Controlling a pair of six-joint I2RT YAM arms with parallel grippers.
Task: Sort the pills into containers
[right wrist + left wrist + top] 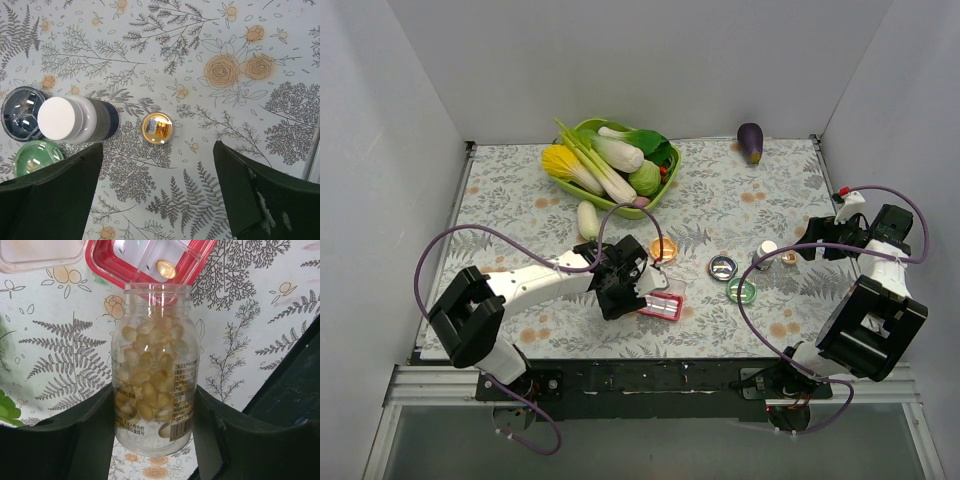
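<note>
Red box [661,303]: one, by the near edge of the table [510,205], about midway along.
Pills [165,269]: one is seen in a compartment; those in the clear bottle [152,355] are too crowded to be counted.
Left gripper [152,400]: clamped on the clear bottle.
Right gripper [157,150]: spread wide, nothing held.
Other bottles: one, white-capped bottle [60,118].

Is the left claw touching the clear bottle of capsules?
Touching. Left wrist view: the left claw has its fingers pressed against both sides of the clear bottle.

You've got two bottles [70,119], three round discs [722,267], one red box [660,306] with one pill [165,269] in it, one green bowl [588,127], one eggplant [751,141].
</note>
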